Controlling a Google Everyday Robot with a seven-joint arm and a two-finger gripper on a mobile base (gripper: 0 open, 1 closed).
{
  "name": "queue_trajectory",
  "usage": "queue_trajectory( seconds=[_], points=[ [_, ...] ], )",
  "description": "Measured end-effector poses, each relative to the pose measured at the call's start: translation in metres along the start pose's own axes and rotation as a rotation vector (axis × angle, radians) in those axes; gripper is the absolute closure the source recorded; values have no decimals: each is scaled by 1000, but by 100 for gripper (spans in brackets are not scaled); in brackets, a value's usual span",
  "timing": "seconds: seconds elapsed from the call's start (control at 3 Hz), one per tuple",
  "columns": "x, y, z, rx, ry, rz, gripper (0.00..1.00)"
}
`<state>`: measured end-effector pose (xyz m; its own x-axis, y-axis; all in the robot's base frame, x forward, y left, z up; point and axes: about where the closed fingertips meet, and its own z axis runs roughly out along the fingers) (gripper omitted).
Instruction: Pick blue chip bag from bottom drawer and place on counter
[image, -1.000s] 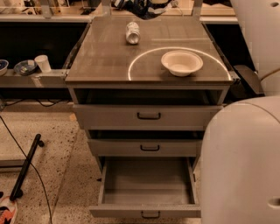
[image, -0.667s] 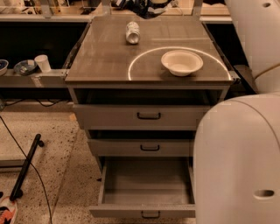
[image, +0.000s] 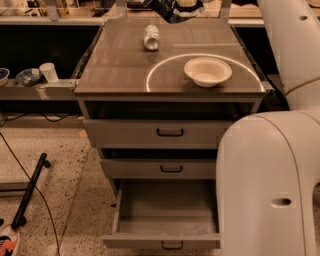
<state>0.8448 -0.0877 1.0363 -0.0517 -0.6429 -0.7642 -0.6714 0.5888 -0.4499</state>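
Observation:
The blue chip bag (image: 167, 11) is a dark crinkled shape at the far edge of the counter (image: 120, 65), at the top of the camera view. My gripper (image: 187, 4) is right at the bag, mostly cut off by the top edge. The bottom drawer (image: 150, 242) is pulled open and its inside shows nothing in it. My white arm (image: 270, 185) fills the right side and hides the drawer's right end.
A silver can (image: 151, 37) lies on the counter's far part. A white bowl (image: 207, 71) sits inside the white arc. The two upper drawers are shut. A side shelf at left holds a cup (image: 49, 71) and bowls. A black pole (image: 30, 192) lies on the floor.
My arm's white elbow has moved left and covers more of the lower right of the view. The bag has moved right; the can and bowl have not moved.

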Motion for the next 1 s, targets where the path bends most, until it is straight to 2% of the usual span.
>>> queue_trajectory(
  seconds=[0.33,0.67,1.0],
  points=[
    [28,-15,7,35,19,151,100],
    [45,-35,16,117,61,260,82],
    [49,-37,19,131,70,313,59]
  ],
)
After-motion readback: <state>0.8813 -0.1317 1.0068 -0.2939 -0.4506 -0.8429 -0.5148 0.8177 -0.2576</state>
